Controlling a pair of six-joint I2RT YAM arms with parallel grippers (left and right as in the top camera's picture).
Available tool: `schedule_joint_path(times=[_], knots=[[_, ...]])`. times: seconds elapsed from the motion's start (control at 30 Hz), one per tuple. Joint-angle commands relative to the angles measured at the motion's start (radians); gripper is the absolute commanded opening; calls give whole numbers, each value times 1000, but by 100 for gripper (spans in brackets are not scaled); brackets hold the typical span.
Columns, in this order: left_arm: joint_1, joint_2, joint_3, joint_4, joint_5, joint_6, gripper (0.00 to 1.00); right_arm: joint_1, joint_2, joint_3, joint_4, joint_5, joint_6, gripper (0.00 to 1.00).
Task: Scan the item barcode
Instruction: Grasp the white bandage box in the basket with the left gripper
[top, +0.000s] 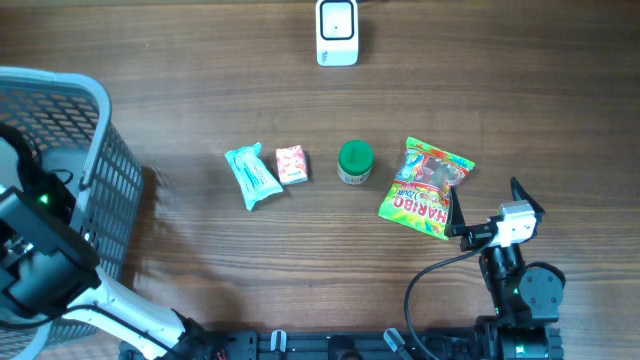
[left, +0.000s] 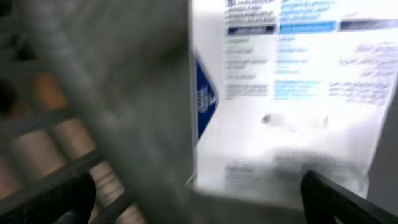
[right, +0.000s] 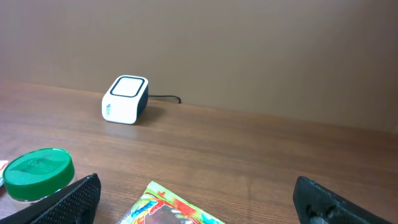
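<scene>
Left tool (left: 196, 186) is sitting inside the grey mesh basket (top: 95, 130) at the left edge of the brown wooden bench (top: 200, 60). Its fingers are spread to the frame corners and are pinching nothing that I can make out. A white carton with blue print (left: 292, 93) is lying just beyond them, against the basket wall. Right tool (right: 198, 185) is also standing spread and empty, hovering just near-right of the glossy multicoloured gummy bag (top: 425, 187). The other items are waiting in a row to its left: a green-lidded round jar (top: 355, 161), a small pink box (top: 291, 164) and a teal foil packet (top: 251, 176). The white box-shaped scanner (top: 337, 32) is standing well apart at the far edge.

Risks, as judged:
- The bag is looking flat and slippery, so a pinch may slide off or crumple the film, leaving the code bent before the scanner window.
- The code may be facing down.
- The left arm may snag the mesh wall when lifting out.

Hard to see:
- The left wrist view is smearing badly and the carton text is unreadable.
- The overhead view is hiding the left tool under its own arm.
- The basket is running off frame.
- No barcode is showing on any item.
</scene>
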Motion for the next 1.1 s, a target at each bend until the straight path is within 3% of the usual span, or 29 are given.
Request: schedule_joint_path(times=[0.0, 0.1, 0.27, 0.57, 1.07], knots=[[-2, -14, -66, 172, -60, 50, 100, 3, -3, -1, 3, 14, -5, 100], [-2, -14, -66, 247, -59, 136, 100, 3, -3, -1, 3, 14, -5, 100], [-2, -26, -64, 230, -59, 215, 100, 3, -3, -1, 3, 14, -5, 100], [-2, -202, -64, 250, -69, 242, 100, 3, -3, -1, 3, 14, -5, 100], [-1, -32, -65, 392, -62, 242, 100, 3, -3, -1, 3, 14, -5, 100]])
